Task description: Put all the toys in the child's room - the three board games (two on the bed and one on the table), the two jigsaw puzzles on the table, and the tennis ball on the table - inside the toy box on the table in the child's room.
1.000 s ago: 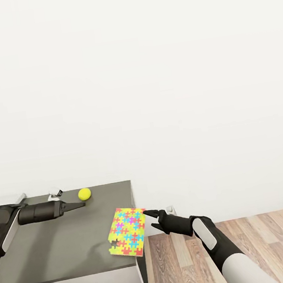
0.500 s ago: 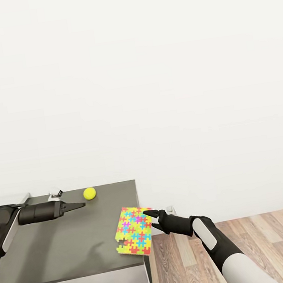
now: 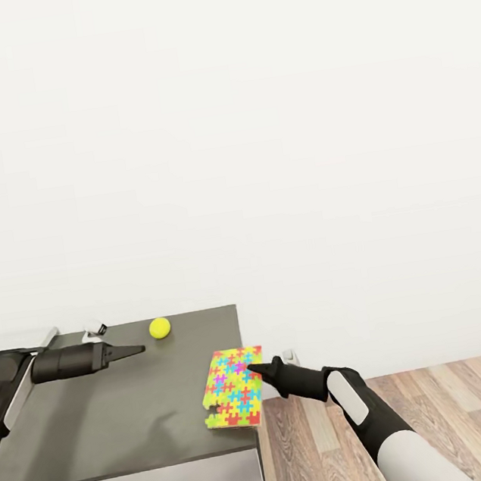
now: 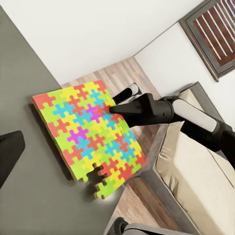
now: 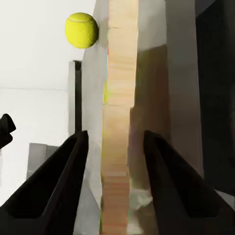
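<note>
A multicolour jigsaw puzzle (image 3: 236, 396) (image 4: 88, 132) lies flat at the right edge of the dark grey table (image 3: 105, 420), slightly overhanging it. My right gripper (image 3: 256, 368) (image 5: 115, 134) (image 4: 117, 108) is open and straddles the puzzle's near edge, with small gaps on both sides in the right wrist view. The tennis ball (image 3: 159, 327) (image 5: 82, 30) rests near the table's back edge. My left gripper (image 3: 139, 349) hovers over the table, left of the ball, its fingers spread wide open and holding nothing. The toy box and board games are out of view.
A plain white wall rises behind the table. Wood-plank floor (image 3: 448, 410) lies to the right. A small white and black item (image 3: 94, 331) sits at the table's back. The left wrist view shows a cream-topped bed (image 4: 205, 171) beyond the table and a window (image 4: 215, 34).
The whole view shifted, so table, ball and puzzle slid right. The right gripper, earlier just off the puzzle's edge, now has its fingers over and under that edge. The left arm held still.
</note>
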Robot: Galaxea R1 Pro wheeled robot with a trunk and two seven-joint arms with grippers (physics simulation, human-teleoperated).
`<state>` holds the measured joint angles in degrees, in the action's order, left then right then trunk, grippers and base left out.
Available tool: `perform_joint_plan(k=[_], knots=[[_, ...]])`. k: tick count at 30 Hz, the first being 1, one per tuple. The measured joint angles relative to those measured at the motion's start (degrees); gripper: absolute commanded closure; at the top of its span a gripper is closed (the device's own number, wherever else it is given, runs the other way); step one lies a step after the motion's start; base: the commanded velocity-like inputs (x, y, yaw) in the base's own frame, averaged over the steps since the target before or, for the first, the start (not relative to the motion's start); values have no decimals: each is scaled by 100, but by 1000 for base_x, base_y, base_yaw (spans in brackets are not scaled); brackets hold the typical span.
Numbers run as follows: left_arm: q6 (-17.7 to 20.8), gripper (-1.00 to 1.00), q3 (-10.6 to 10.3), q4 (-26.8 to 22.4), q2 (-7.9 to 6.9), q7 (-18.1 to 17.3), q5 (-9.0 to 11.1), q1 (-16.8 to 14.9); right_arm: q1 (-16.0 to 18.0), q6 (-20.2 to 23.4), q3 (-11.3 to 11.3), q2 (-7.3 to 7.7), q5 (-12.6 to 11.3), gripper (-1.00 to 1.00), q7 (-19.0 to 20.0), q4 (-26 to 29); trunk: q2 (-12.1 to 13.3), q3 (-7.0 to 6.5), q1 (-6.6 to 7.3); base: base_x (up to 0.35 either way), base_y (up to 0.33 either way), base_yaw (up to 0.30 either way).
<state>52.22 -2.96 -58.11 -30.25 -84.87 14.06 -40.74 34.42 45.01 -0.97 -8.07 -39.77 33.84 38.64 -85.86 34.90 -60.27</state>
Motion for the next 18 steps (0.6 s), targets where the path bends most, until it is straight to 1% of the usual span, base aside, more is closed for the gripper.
perform_joint_plan(k=[2, 3, 8, 18], knots=[[0, -100, 3, 0, -1, -4, 5, 0, 0, -22, 3, 0, 67, 100, -3, -1, 0, 0, 0, 0, 1, 0], [2, -100, 4, -2, -1, -13, 9, 0, 0, -8, 2, 0, 35, 100, -8, -3, 39, -17, 21, 0, 0, 0], [15, -100, 5, -42, -2, -101, 13, 0, 0, -8, 2, 0, 39, 100, -7, -6, 239, -107, 131, 0, 0, 0], [106, -100, 1, -45, 0, -113, 3, 1, 7, -8, -3, -2, 36, 100, -13, 1, 641, -287, 351, 0, 0, 0]])
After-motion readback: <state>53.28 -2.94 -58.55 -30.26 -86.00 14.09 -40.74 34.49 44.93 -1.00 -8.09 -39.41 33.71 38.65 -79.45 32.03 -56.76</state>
